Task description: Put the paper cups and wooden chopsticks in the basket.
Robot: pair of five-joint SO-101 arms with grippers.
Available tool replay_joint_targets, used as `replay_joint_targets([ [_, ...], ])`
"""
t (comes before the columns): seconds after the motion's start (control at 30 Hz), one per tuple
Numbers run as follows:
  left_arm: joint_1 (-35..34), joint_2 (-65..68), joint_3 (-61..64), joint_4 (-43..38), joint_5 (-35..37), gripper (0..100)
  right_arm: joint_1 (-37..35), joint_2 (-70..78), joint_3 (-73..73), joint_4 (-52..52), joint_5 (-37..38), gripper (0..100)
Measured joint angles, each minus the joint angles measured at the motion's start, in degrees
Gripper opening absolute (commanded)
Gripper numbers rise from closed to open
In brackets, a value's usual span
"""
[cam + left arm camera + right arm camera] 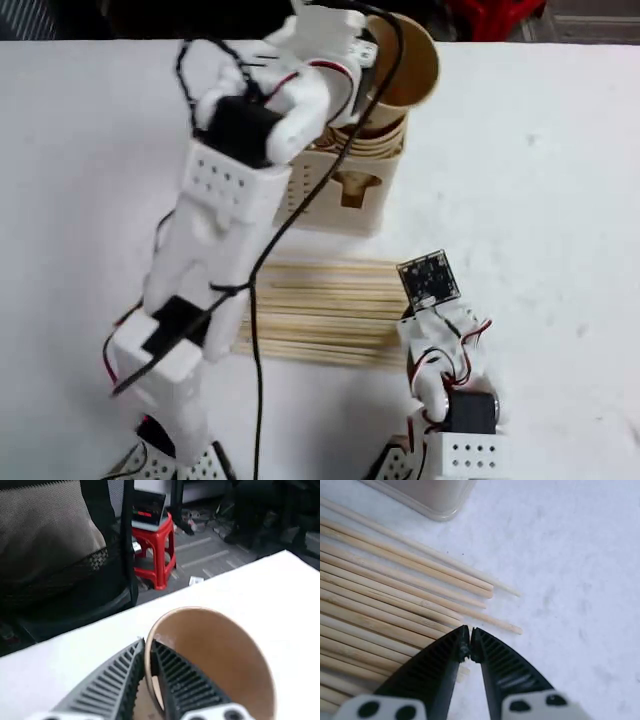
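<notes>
My left gripper (148, 647) is shut on the rim of a brown paper cup (215, 655), one finger inside and one outside. In the high view that cup (410, 68) is tilted above the far end of the cream basket (345, 195), where more brown cup rims (378, 138) are stacked. Several wooden chopsticks (320, 310) lie side by side on the white table in front of the basket. My right gripper (470, 641) is shut just over the chopsticks' ends (395, 615); I cannot tell whether a stick is pinched.
The right arm (445, 350) stands at the near edge, beside the chopsticks. The left arm (215, 230) stretches across the table's left half to the basket. A corner of the basket (420, 492) lies beyond the sticks. Past the table's far edge are a red stool (155, 545) and a chair.
</notes>
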Motion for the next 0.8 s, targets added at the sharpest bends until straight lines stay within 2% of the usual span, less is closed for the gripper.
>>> replay_joint_targets([
  [0.1,0.0,2.8,0.0,0.9,0.0,5,0.0,0.0,0.0,0.0,0.0,1.8],
  [0.23,-0.3,4.7,0.0,3.7,0.1,14,0.0,0.0,0.0,0.0,0.0,1.8],
  [0.8,-8.2,8.1,-2.1,8.9,-0.1,14,0.0,0.0,0.0,0.0,0.0,1.8],
])
